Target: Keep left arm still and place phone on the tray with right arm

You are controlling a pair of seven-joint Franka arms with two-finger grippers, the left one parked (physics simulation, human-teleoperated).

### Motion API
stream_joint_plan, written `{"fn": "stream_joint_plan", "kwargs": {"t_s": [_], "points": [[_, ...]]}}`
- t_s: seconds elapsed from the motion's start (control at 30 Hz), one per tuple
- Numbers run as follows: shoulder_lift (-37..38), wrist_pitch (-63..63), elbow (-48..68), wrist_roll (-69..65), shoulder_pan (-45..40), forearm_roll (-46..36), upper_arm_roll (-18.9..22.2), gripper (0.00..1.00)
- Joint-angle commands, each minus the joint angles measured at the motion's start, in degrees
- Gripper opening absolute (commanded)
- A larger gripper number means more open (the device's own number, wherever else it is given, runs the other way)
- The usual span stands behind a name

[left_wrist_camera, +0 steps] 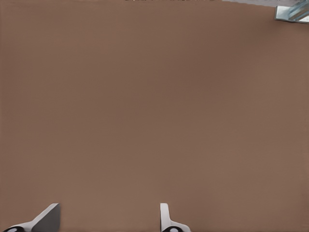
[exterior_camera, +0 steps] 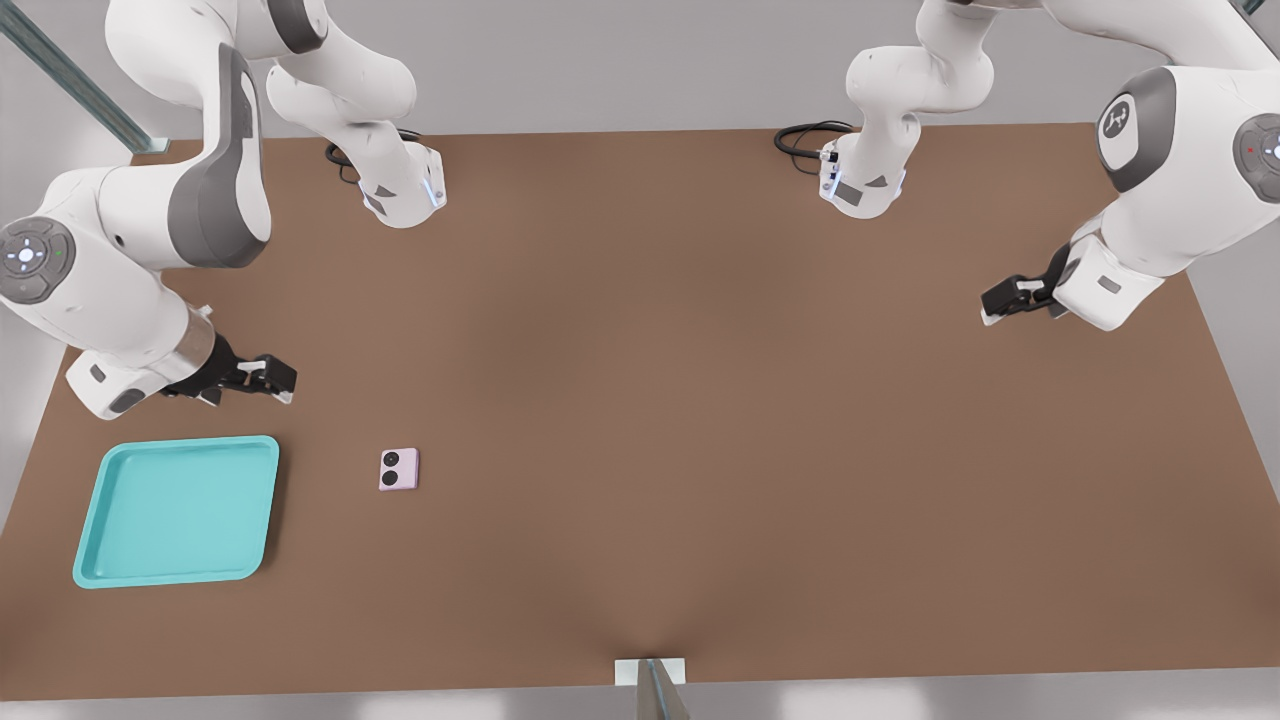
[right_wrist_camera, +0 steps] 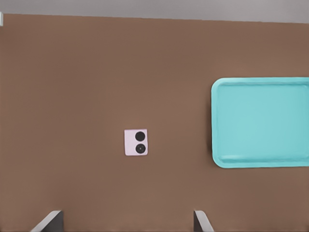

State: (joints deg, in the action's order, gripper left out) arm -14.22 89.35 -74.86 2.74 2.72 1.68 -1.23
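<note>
Right arm's end effector point(exterior_camera: 262, 378): black two-finger tool, hovering above the brown tabletop point(exterior_camera: 700, 400) just behind the tray, fingers point(right_wrist_camera: 50, 220) spread wide, holding nothing.
Phone point(exterior_camera: 399, 469): small squarish pale pink-lilac slab, two black lenses, flat on the tabletop, near the tray.
Tray point(exterior_camera: 95, 520): shallow turquoise plastic, rounded corners, at the front view's left.

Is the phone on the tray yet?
No. The phone lies flat on the table, apart from the empty tray; the open gripper hovers away from both.
</note>
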Motion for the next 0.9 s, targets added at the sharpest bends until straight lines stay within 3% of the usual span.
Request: {"fn": "stream_joint_plan", "kwargs": {"t_s": [0.0,0.2,0.37,0.47,0.8,0.83,0.87], "points": [[0.0,-1.0,0.0,-0.3,0.0,0.0,0.0,1.00],[-6.6,5.6,0.1,0.4,2.9,-0.3,-0.2,1.00],[-20.7,22.3,-0.3,0.8,6.3,-0.5,-0.2,1.00],[-24.6,28.6,-3.5,3.3,7.5,-0.4,-0.2,1.00],[-25.3,36.9,-13.6,1.6,3.6,-0.5,-0.2,1.00],[-25.0,39.0,-15.5,0.2,2.0,-0.5,-1.4,1.00],[-24.9,40.4,-16.8,-0.5,-2.4,-0.4,-5.4,1.00]]}}
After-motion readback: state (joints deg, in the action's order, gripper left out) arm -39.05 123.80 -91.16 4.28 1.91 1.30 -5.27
